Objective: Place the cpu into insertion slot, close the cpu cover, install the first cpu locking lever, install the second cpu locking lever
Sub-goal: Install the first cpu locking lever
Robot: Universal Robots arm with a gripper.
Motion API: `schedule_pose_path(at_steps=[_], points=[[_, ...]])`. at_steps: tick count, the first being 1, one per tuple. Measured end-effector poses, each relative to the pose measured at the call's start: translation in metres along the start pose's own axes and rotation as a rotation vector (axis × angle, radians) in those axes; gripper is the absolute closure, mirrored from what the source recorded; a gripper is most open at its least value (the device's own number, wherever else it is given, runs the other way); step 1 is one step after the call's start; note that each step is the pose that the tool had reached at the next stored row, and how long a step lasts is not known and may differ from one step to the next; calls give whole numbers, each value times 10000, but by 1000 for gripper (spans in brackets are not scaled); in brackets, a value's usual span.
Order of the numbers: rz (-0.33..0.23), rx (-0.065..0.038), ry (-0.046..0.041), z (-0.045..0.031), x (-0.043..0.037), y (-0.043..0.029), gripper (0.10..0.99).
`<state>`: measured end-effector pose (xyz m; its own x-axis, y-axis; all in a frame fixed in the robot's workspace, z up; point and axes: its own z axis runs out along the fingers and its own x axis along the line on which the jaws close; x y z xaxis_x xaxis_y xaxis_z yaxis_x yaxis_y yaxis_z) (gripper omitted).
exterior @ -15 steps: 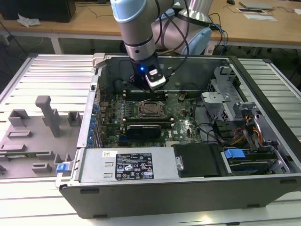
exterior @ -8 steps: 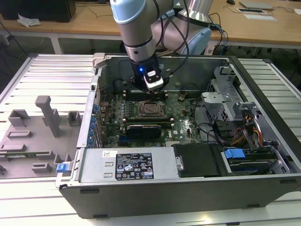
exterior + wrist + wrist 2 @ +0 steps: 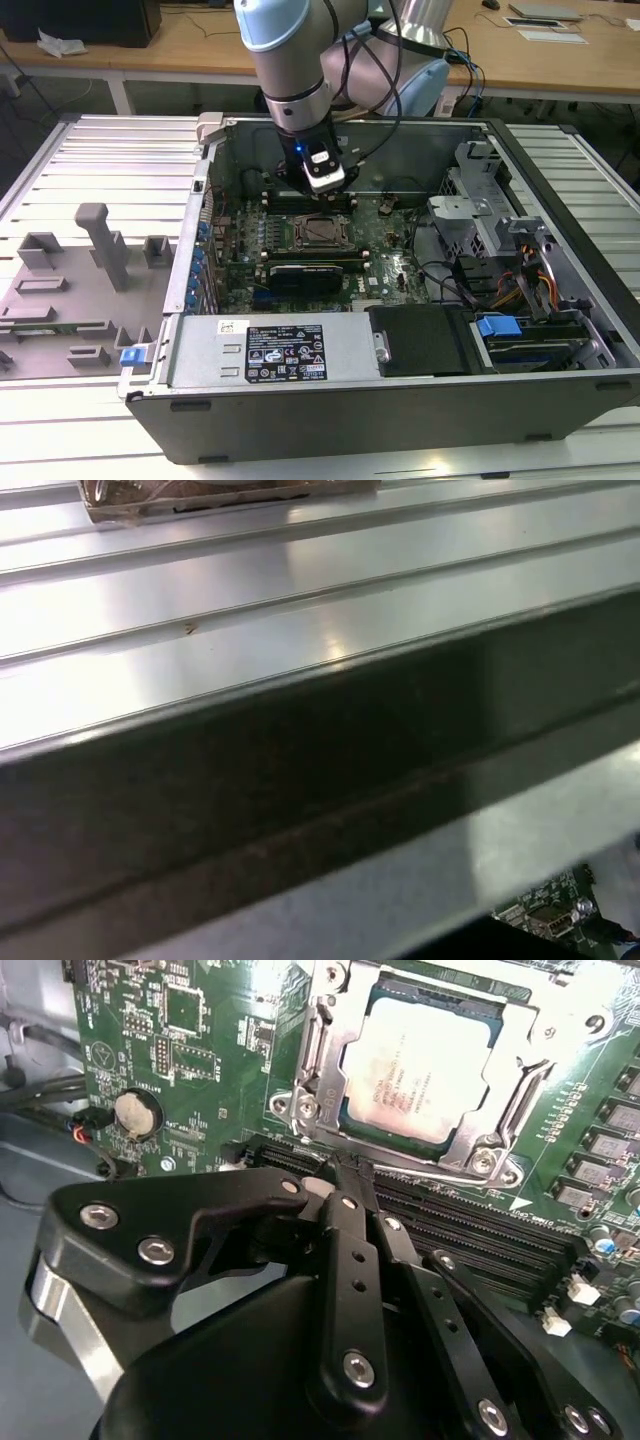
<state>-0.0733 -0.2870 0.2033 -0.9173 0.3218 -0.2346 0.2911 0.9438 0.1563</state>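
The cpu (image 3: 420,1075) is seen seated in the insertion slot (image 3: 310,1060) of the green motherboard (image 3: 190,1070), with the cpu cover (image 3: 505,1110) lying flat around it as a silvery frame, in the second wrist view. The gripper (image 3: 345,1172) is poised just beside the socket's near edge, its black fingers (image 3: 345,1260) drawn together with nothing visibly clamped between them, their tips close to a thin metal locking lever (image 3: 440,1172) running along that edge. In the exterior view, the arm (image 3: 290,60) is lowered into the open computer case (image 3: 400,400), the gripper (image 3: 322,185) held just behind the socket (image 3: 318,232). A ribbed metal table (image 3: 300,610) is shown in the first wrist view.
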Motion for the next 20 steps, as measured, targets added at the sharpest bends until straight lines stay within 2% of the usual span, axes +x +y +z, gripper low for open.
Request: schedule_pose_path(at_steps=[2,13,20], points=[[174,45,-27,14,5,0,980],[580,148,-96,35,23,42,980],[789,215,-135,69,28,38,980]])
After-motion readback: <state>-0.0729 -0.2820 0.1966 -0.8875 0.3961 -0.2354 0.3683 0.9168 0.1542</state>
